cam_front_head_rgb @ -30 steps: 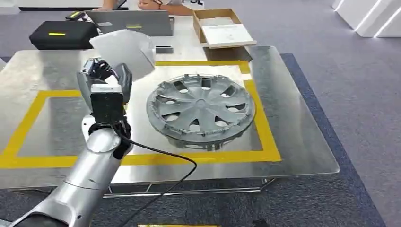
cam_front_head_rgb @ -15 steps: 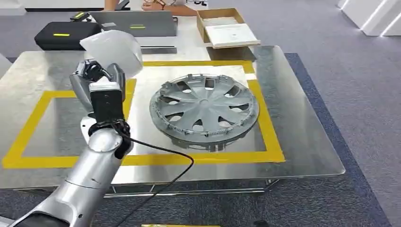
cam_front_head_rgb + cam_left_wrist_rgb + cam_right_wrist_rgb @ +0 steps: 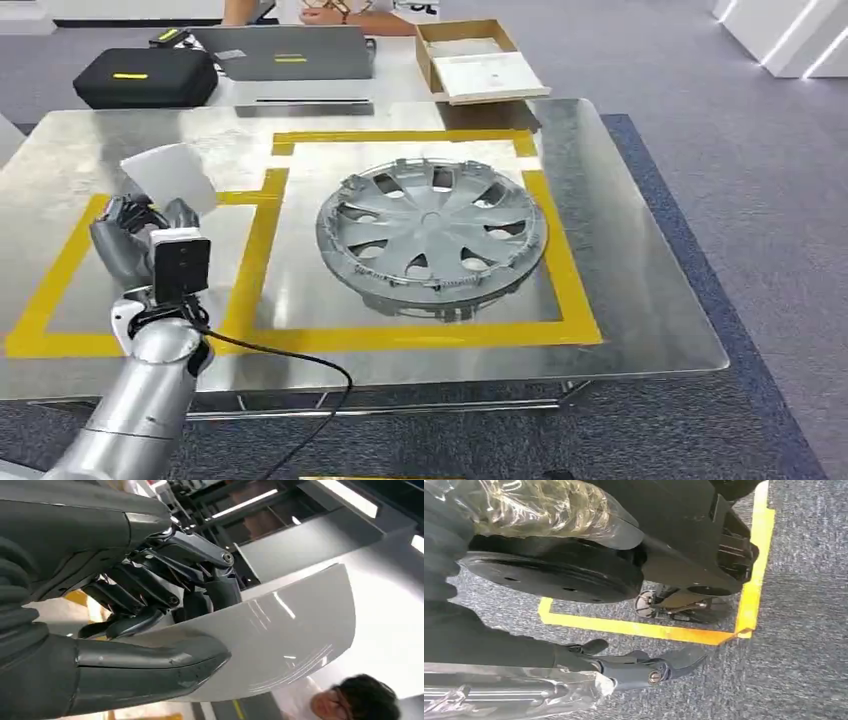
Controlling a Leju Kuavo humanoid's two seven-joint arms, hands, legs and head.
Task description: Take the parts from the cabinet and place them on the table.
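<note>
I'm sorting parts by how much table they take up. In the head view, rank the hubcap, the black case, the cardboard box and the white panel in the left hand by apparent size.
1. hubcap, clearly largest.
2. and 3. black case and cardboard box: look about alike; both sit farther from the camera, so unranked.
4. white panel, held by the left hand, partly hidden by its fingers.

A pale grey, glossy panel (image 3: 170, 176) is catching white glints in the dark grey left hand (image 3: 135, 240), whose arm is showing silver. The table (image 3: 640, 290) is gleaming as brushed silver, crossed by yellow tape outlines (image 3: 560, 260). A silver-grey hubcap (image 3: 430, 235) is lying inside one (spokes matching the rim). Beyond, a black case (image 3: 145, 75) is wearing a small yellow stripe, and the carpet (image 3: 760, 160) is looking grey-purple.
</note>
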